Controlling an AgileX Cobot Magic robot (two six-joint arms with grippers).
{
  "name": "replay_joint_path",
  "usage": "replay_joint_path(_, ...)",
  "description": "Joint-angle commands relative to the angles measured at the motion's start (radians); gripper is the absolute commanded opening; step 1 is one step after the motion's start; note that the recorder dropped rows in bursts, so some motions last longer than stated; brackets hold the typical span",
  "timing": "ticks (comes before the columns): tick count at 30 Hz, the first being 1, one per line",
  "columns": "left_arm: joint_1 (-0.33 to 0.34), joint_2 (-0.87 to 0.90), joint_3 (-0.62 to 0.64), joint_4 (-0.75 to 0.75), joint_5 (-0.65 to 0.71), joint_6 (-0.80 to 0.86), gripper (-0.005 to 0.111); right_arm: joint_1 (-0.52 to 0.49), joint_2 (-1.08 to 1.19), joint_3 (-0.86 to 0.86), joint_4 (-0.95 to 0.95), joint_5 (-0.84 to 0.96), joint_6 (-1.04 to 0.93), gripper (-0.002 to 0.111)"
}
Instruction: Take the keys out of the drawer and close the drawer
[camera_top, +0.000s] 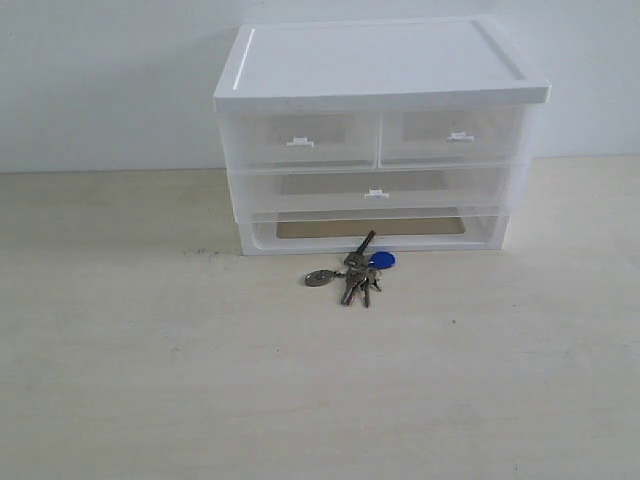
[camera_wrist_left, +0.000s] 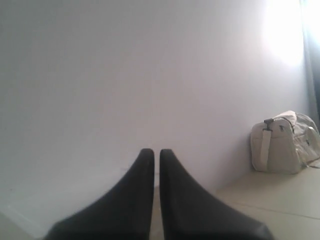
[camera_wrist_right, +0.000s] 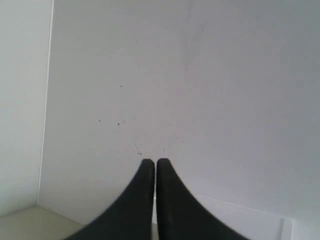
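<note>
– Jaws of the left gripper (camera_wrist_left: 156, 152), how do they stand?

– Closed, with nothing between them. The right gripper (camera_wrist_right: 155, 161) is the same. Both wrist cameras see mostly a pale wall, so I think the arms are held away from the work (neither arm shows in the outside view).

– And the keys (camera_top: 358, 272)?

– They lie on the bench (camera_top: 150, 380), just in front of the foot of the white cabinet (camera_top: 380, 60), with the blue fob (camera_top: 382, 260) on the side near it. They are in no drawer.

– Is the drawer closed?

– The small left drawer (camera_top: 300, 138) and the small right drawer (camera_top: 455, 133) both sit flush with the front. Which one the task means, I cannot tell. I judge that the task looks finished, and this would explain why the jaws grip nothing.
</note>
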Motion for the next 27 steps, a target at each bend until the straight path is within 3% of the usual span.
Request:
replay_joint_path(1,0.002,-0.161,0.064,-0.03,0.025,0.003,0.004,-0.001,-0.028,0.003,-0.001,-0.058,0.001,0.0)
replay_joint_path(8,0.002,-0.334,0.107,-0.03,0.025,0.001,0.004,-0.001,-0.026,0.003,-0.028,-0.086,0.012,0.0)
replay_joint_path(12,0.002,-0.391,0.107,0.017,0.025,-0.082,0.004,-0.001,-0.026,0.003,-0.028,-0.108,0.072,0.0)
replay_joint_path(27,0.002,-0.402,0.107,0.048,0.025,-0.095,0.004,-0.001,-0.026,0.003,-0.028,-0.107,0.072,0.0)
